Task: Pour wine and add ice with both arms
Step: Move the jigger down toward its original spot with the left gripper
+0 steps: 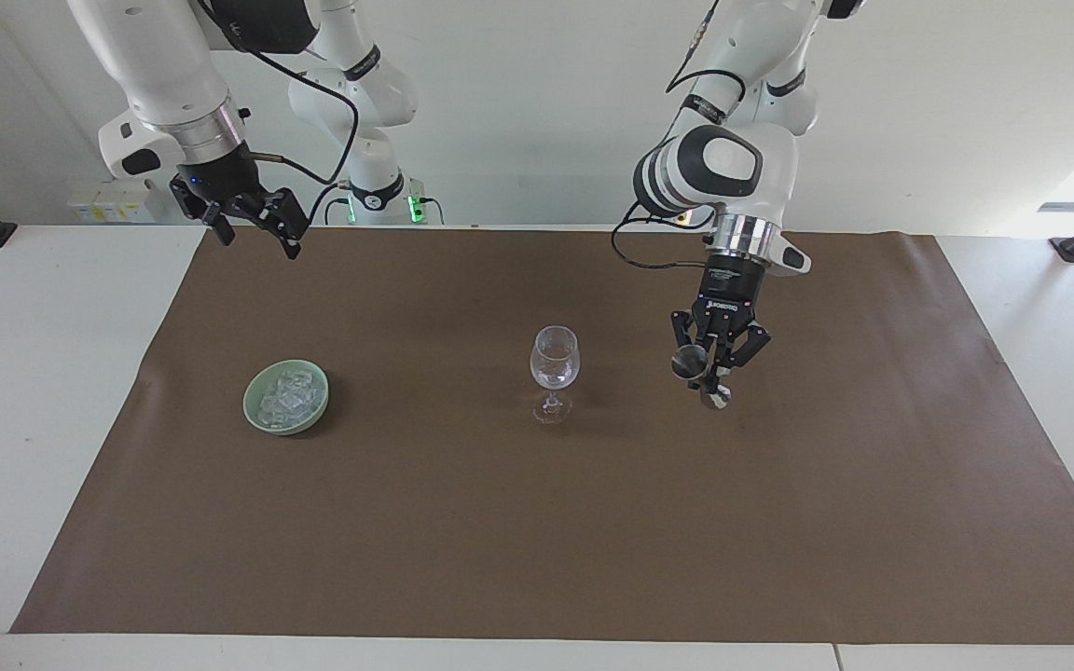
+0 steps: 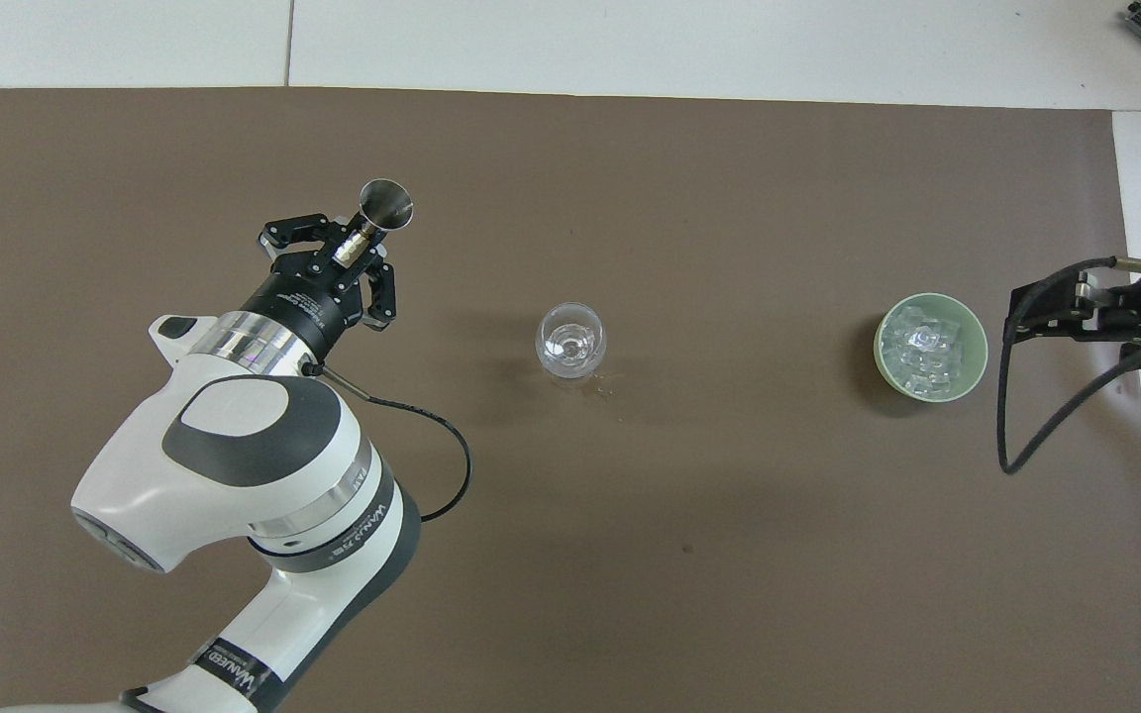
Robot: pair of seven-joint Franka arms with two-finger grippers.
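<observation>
The left claw [image 1: 710,373] hangs over the brown mat [image 1: 779,522] toward the left arm's end of the surface, its fingertips clamped on the waist of a shiny metal jigger [image 1: 697,371], which it holds off the mat with one cup facing the camera across the table. In the overhead view the same claw [image 2: 351,250] grips the jigger [image 2: 378,206] just below its open round mouth, the outer links splayed to either side. The left arm [image 2: 234,456] reaches in from the robots' end. Beside the jigger, well apart from it and near the middle of the mat, a stemmed glass [image 1: 555,368] stands upright with a little clear liquid in the bowl. Well apart from the glass, toward the right arm's end, sits a pale green bowl [image 1: 253,415] holding the ice [image 1: 287,397], a heap of small clear chunks. The right claw [image 1: 253,228] waits, raised over the mat's corner at the robots' end, its jaws spread wide and holding nothing; the overhead view shows it [image 2: 1056,315] at the mat's edge just beside the bowl [image 2: 882,361].
</observation>
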